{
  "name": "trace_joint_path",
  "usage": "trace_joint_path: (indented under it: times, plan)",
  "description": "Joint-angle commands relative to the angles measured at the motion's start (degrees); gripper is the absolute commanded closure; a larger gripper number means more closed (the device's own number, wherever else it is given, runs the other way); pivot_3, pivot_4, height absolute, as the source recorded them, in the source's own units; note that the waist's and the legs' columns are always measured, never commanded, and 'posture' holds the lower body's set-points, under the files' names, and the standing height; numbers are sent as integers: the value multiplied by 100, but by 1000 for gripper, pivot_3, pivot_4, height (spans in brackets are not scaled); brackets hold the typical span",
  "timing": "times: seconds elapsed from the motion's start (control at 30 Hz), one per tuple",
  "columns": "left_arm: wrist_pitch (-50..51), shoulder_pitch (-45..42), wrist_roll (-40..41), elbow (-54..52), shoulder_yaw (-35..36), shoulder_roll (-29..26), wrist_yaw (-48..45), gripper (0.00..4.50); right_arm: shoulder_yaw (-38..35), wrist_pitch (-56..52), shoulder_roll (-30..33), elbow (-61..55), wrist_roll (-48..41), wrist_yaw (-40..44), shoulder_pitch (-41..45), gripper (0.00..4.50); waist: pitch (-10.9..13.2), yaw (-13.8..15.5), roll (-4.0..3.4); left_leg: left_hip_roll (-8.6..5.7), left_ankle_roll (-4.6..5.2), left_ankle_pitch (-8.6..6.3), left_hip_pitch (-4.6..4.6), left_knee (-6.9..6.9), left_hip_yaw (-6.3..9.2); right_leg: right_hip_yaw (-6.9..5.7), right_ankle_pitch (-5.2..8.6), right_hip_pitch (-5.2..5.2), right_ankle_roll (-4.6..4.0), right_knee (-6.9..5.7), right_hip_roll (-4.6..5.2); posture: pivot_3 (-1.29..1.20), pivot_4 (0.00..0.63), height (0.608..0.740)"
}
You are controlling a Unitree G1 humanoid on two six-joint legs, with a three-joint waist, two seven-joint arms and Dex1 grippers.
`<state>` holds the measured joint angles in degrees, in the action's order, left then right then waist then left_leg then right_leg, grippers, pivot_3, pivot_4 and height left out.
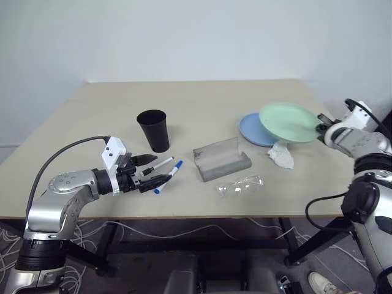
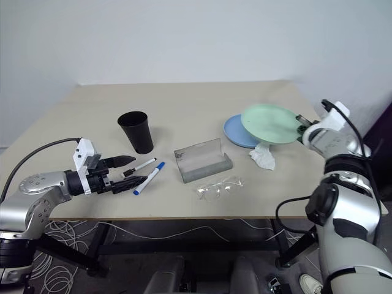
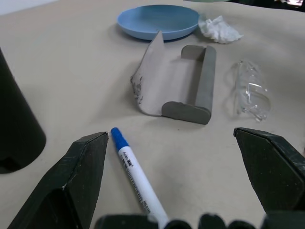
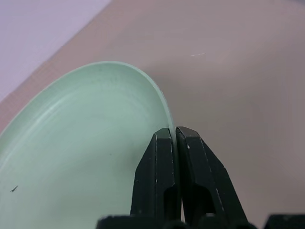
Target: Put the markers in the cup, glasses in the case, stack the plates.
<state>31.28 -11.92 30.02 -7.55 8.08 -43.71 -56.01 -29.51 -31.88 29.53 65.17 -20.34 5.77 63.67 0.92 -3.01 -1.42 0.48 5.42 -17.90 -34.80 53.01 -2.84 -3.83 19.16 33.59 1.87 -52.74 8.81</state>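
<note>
My left gripper [image 1: 163, 168] stands open just above the table, its fingers to either side of the blue-capped marker [image 3: 136, 179]. The black-capped marker [image 1: 162, 164] lies right beside it, near the black cup [image 1: 153, 128], which stands upright. The grey case [image 1: 222, 160] lies open mid-table, and the clear glasses [image 1: 240, 185] rest in front of it. My right gripper [image 4: 175, 131] is shut on the rim of the mint green plate [image 1: 289, 122], holding it tilted in the air over the edge of the light blue plate [image 1: 252, 130].
A crumpled white tissue [image 1: 281, 155] lies just in front of the plates. The table's front edge [image 1: 202, 215] runs close to the glasses and my left gripper. Cables trail on the floor under the table.
</note>
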Motion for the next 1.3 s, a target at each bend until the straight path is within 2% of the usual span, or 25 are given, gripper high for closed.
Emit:
trace_joint_path:
  times: [0.03,0.27,0.57,0.6,0.67,0.83,0.93,1.0,1.17,1.3]
  plan:
    - [8,-10,77,-224,202,-22,103,0,114,755,-212,291,121,-134,464,4478,0,-2,0,-2,0,0,0,0,-1,1,0,1,0,0,-1,0,0,629]
    - [121,171,173,-449,342,-32,278,0,220,1452,-624,769,244,-311,718,4478,0,-1,-1,-1,-1,0,2,0,1,3,0,2,0,-7,-7,0,0,629]
    - [245,342,259,-677,468,-24,441,0,271,1827,-854,942,315,-444,765,4478,-1,-3,-2,1,-3,1,4,-3,-1,12,0,8,-1,-13,-18,0,0,629]
    - [255,355,271,-697,474,-25,458,0,283,1863,-872,948,324,-459,762,3976,-1,-2,-2,1,-4,1,4,-3,0,12,0,8,-1,-14,-20,0,0,629]
    - [276,375,297,-730,481,-25,487,0,289,1933,-896,953,332,-472,759,3423,-1,-4,-2,1,-4,0,4,-3,-1,14,0,8,-1,-13,-22,0,0,629]
    - [305,403,351,-788,470,-9,554,0,282,2166,-866,921,370,-601,740,1662,-1,-4,-2,6,-5,1,5,-3,-3,21,0,12,-1,-15,-31,0,0,629]
    - [312,391,359,-789,450,0,570,0,443,2125,-786,845,492,-431,758,579,-1,-5,-2,7,-6,0,5,-3,-5,24,0,15,-1,-15,-34,0,0,629]
    - [320,378,364,-785,442,2,571,0,728,2001,-739,766,700,-131,757,22,-1,-6,-2,8,-6,0,5,-3,-9,28,0,17,-1,-16,-34,0,0,629]
    - [338,353,365,-772,415,11,559,0,1812,1449,-553,301,1417,1219,547,22,-1,-13,-2,10,-5,0,6,-5,-19,40,-1,21,-2,-16,-37,0,0,629]
    - [352,302,360,-744,377,20,544,0,2612,710,-287,-624,1736,2492,34,22,-3,26,0,11,-5,0,11,-7,-12,35,-1,10,-1,-7,-42,0,0,629]
